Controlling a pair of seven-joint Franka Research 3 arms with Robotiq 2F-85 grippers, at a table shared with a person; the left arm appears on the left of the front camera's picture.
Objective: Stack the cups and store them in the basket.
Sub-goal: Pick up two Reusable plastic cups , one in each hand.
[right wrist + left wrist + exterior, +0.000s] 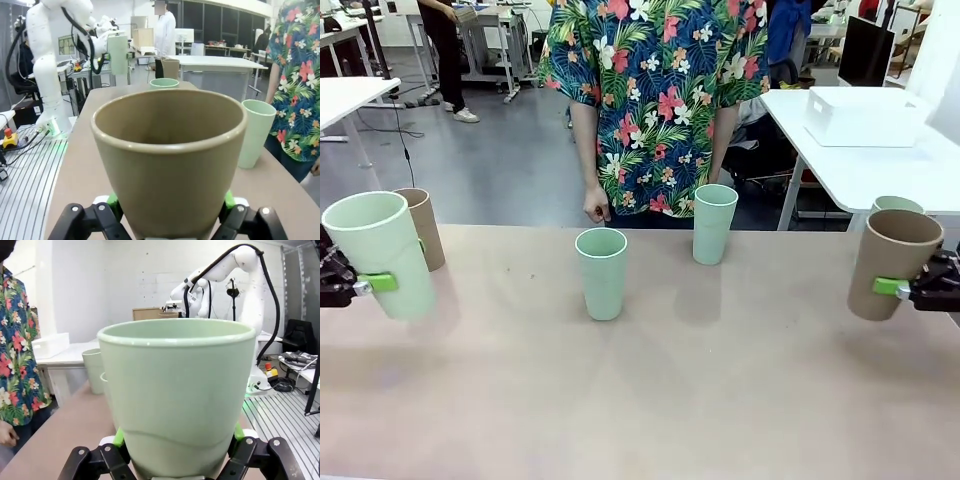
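Cups are spread over the tan table [640,400], six in all, none stacked. A mint cup [380,250] is clamped near its base by the left gripper [382,284] at the table's left edge and is tilted, its mouth leaning outward to the left. In the left wrist view the green pads [119,438] are pressed against both sides of this cup. A tan cup [892,262] is gripped in the same way by the right gripper [900,288] at the right edge, its mouth leaning to the right. Both held cups are clear of the table.

A second tan cup [423,228] is stood upright just behind the left-held cup. A mint cup [601,272] is placed upright near the middle of the table, and another mint cup [713,223] is set behind it to the right, near the far edge. The rim of a fourth mint cup [895,204] is seen just behind the right-held cup.

A white basket [865,115] is set on a separate white table [840,170] at the far right, well apart from every cup. A person in a flowered shirt [655,90] is stood at the far side, one hand [596,206] hanging by the table edge.
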